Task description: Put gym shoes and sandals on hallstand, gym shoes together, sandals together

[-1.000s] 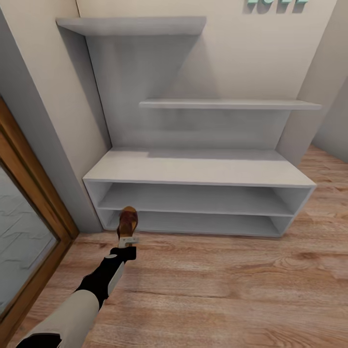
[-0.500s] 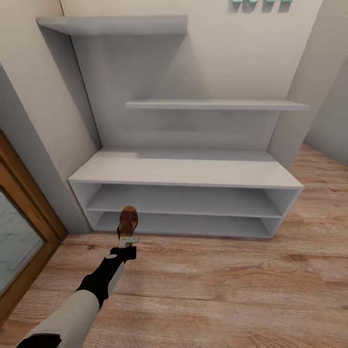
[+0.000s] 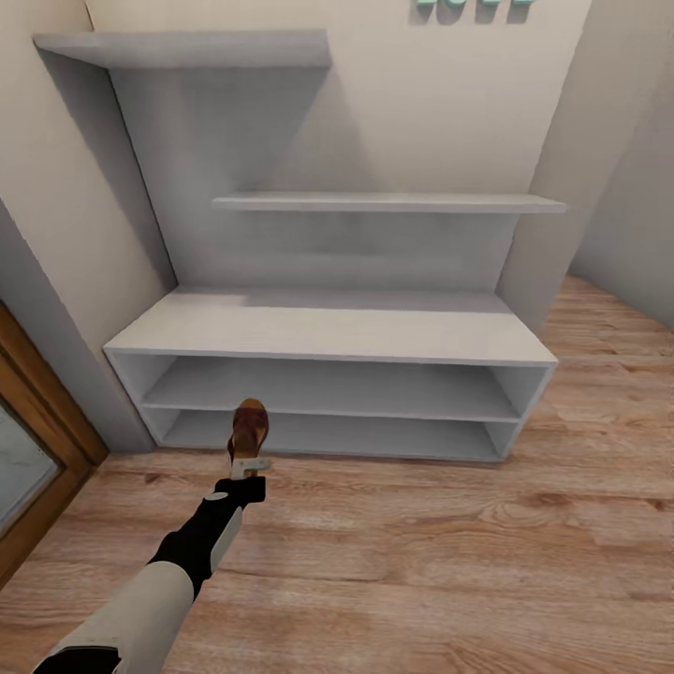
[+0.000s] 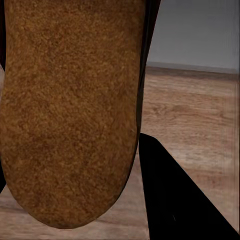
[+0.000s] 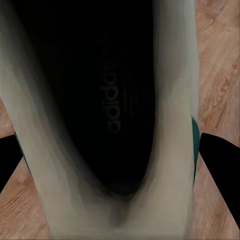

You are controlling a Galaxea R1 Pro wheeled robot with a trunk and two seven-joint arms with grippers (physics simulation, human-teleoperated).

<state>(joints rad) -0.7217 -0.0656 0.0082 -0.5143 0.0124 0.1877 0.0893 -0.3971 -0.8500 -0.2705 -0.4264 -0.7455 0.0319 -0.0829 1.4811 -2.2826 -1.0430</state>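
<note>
Hallstand shelves bare; left end effector grips sandal.

Rough suede sandal, woodgrain floor

Home corridor before me: grey hallstand against cream wall, wood-plank floor, wooden door frame.

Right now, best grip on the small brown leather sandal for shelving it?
Probably the heel end, from behind, as the left gripper has it: the sandal has a narrow heel that fits between its jaws, and the toe points free toward the pale-grey shoe rack.
</note>
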